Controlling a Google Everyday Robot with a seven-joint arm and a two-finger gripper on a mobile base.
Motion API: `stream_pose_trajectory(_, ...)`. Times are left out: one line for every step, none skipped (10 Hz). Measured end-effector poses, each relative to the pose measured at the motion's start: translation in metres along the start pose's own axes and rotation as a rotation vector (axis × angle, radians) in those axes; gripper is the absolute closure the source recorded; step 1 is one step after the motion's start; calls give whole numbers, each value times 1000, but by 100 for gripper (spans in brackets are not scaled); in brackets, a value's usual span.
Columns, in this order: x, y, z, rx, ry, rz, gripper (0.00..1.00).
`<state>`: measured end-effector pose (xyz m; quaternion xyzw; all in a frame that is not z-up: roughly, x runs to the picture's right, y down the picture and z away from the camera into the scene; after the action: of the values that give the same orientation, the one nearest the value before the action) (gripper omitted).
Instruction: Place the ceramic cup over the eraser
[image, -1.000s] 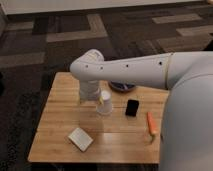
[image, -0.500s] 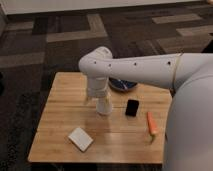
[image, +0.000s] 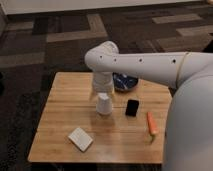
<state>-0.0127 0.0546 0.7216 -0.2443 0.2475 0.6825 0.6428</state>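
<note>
Pincer (image: 103, 94) hangs right above the ceramic cup (image: 103, 105), pointing straight down from the big white arm (image: 145, 64) that reaches in from the right side. It's not clamped on the cup; it's partly open above it. The cup is on the wooden desk (image: 65, 102), roughly mid-desk, and the eraser (image: 132, 107) lies flat just to the right of it with a strip of bare wood between them, so the cup isn't over the eraser yet. Further right, near the desk's edge, there's an orange carrot-looking stick (image: 151, 124) lying lengthwise. A flat white square pad (image: 80, 138) sits toward the front-left corner, well apart from the cup. At the back of the desk a dark blue bowl (image: 126, 81) peeks out from behind the arm, partly hidden. Dark patterned carpet (image: 60, 30) all around.
</note>
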Motion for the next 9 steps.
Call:
stream_pose_trajectory(-5,-2,1,0,1,-1,35)
stream_pose_trajectory(-8,-4,3,1,-1,-2,35)
stream_pose_trajectory(-12,-7,5,3,-3,-2,35)
stream_pose_trajectory(-16,-9,6,6,-7,-4,35)
stream_pose_trajectory(-19,-10,8,9,-9,-8,35)
stream_pose_trajectory(-22,-8,11,5,-12,-15,35)
stream_pose_trajectory(-24,-4,16,1,-13,-28,35)
stream_pose_trajectory(-25,-1,19,0,-12,-38,35)
stream_pose_trajectory(-26,3,22,1,-10,-50,35)
